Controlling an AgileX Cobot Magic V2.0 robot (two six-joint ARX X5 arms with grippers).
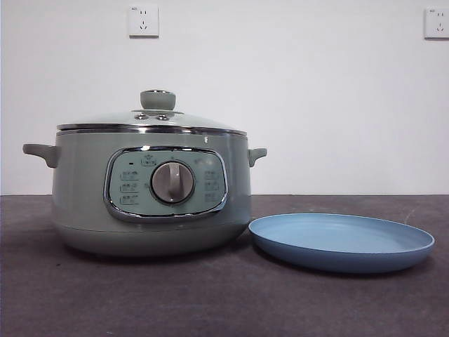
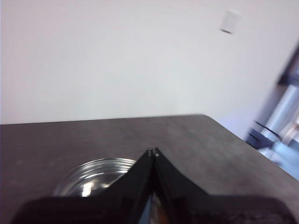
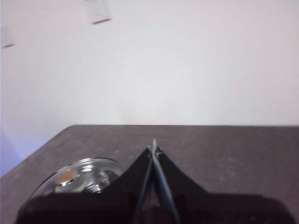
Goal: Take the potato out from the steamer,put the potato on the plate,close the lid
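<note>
Both pincers, left (image 2: 153, 151) and right (image 3: 153, 148), I see pressed together above the bench (image 1: 210, 295), with the lid (image 1: 151, 121) flat on the steamer (image 1: 151, 203), knob upward, beside the plate (image 1: 342, 242).

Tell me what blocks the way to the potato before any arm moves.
The lid sits closed on the steamer, covering the potato, which shows only as an orange patch through the glass in the right wrist view. Both the left gripper and the right gripper are shut and raised above it. The plate beside the steamer is bare.
</note>
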